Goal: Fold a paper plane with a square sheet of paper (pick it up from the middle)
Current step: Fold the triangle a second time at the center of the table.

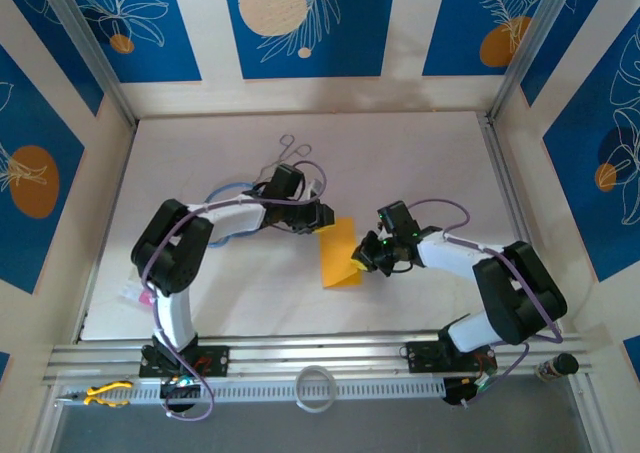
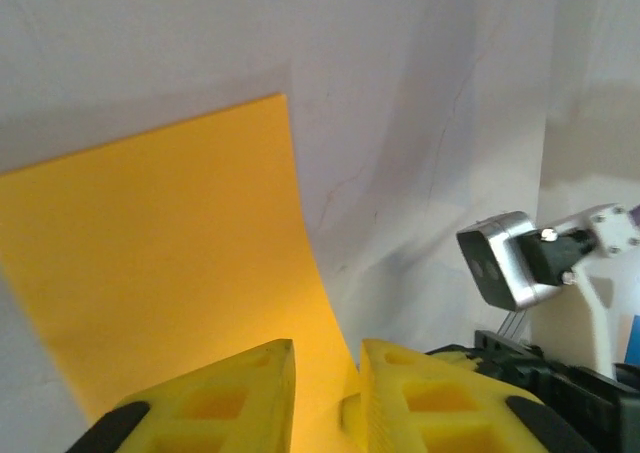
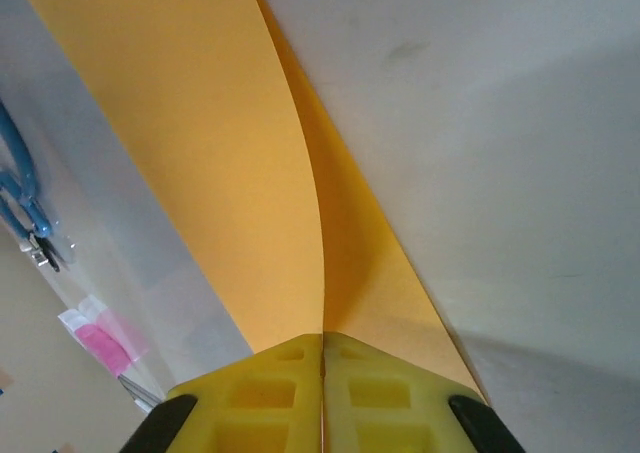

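Note:
The square sheet of paper (image 1: pixel 336 258) lies mid-table, orange-yellow and folded over into a narrow rectangle. My left gripper (image 1: pixel 323 218) is at its far edge. In the left wrist view the sheet (image 2: pixel 160 243) curls up between the fingers of the left gripper (image 2: pixel 327 345), which stand slightly apart, open, with a visible gap around the paper's edge. My right gripper (image 1: pixel 360 260) is at the sheet's right side. In the right wrist view the right gripper (image 3: pixel 322 335) is shut on the sheet (image 3: pixel 220 143), pinching only the upper layer's free edge, with the lower layer lying beneath.
Metal forceps (image 1: pixel 295 151) and a blue loop (image 1: pixel 225 188) lie behind the left arm. A small pink slip (image 1: pixel 135 293) sits at the table's left edge. A white tape ring (image 1: pixel 316 386) and yellow pliers (image 1: pixel 105 393) rest on the front rail.

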Motion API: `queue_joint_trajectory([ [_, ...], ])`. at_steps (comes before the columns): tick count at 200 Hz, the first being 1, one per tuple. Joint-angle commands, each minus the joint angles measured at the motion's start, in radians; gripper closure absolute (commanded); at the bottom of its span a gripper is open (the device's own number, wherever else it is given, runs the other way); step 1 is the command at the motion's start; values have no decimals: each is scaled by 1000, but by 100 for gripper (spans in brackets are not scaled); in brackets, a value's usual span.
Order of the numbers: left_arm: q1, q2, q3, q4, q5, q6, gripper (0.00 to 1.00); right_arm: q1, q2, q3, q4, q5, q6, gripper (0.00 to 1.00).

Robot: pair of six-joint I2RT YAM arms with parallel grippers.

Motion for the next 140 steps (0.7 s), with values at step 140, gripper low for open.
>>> queue_joint_trajectory([
  [140, -23, 78, -62, -27, -56, 43, 87, -40, 78, 57, 16, -157, -106, 80],
])
